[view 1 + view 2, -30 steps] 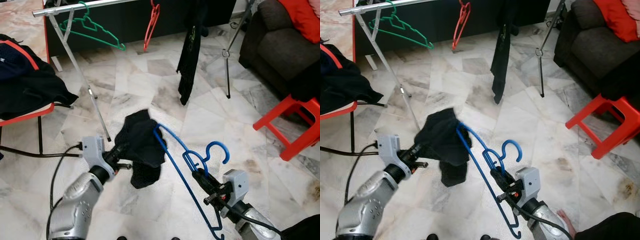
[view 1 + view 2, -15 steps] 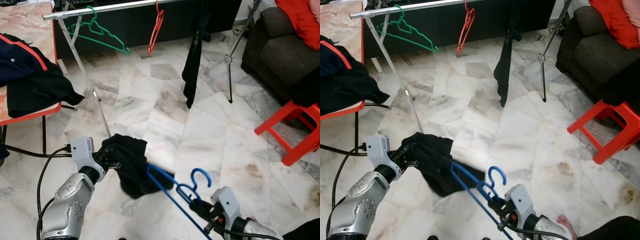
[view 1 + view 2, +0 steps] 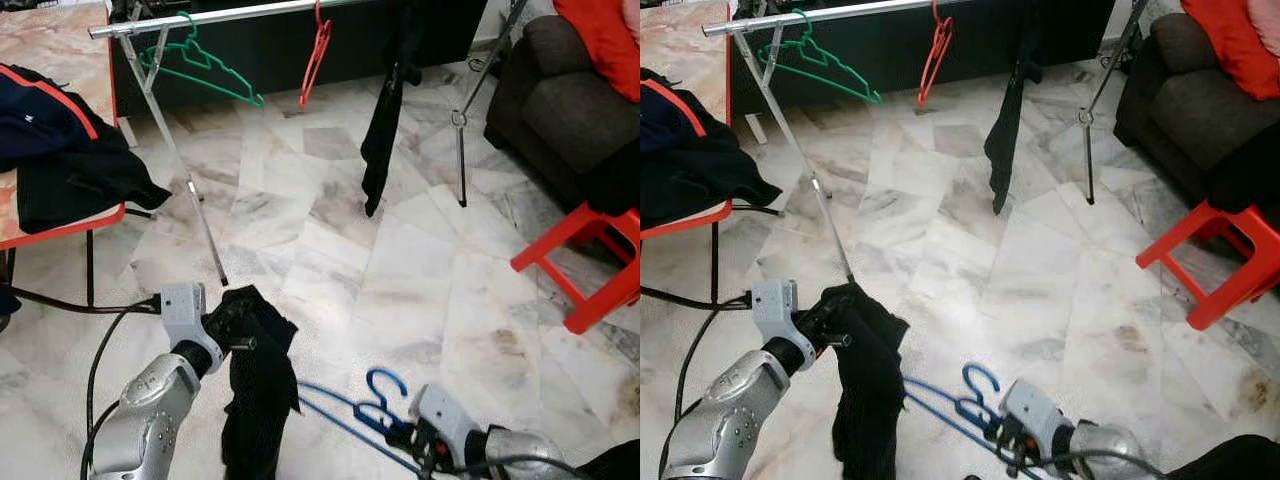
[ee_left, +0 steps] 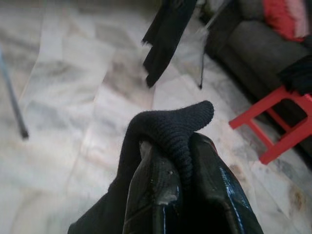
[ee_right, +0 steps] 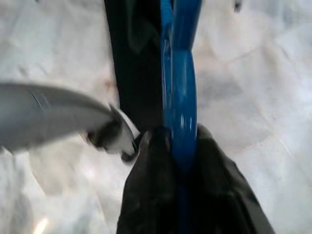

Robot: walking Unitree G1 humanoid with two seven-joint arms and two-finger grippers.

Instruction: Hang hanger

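Note:
A blue hanger [image 3: 352,413] lies low at the bottom of the eye views, with my right gripper [image 3: 404,436] shut on its neck below the hook; the blue bar [image 5: 179,92] runs between the fingers in the right wrist view. My left gripper [image 3: 231,331] is shut on a black garment [image 3: 258,400], which hangs down limp from it. In the left wrist view a fold of the black knit [image 4: 170,127] sits pinched between the two fingers. One end of the hanger reaches the garment's lower part. The clothes rail [image 3: 220,16] crosses the top.
A green hanger [image 3: 200,70], a red hanger [image 3: 316,55] and a dark garment [image 3: 385,115] hang on the rail, whose legs [image 3: 190,190] stand on the marble floor. A table with dark clothes [image 3: 60,150] is at left. A red stool [image 3: 590,260] and dark sofa [image 3: 565,90] are at right.
My right gripper has dropped lower with the blue hanger. The black garment has slid off the hanger's arm and now hangs straight down from my left gripper. The camera has shifted slightly.

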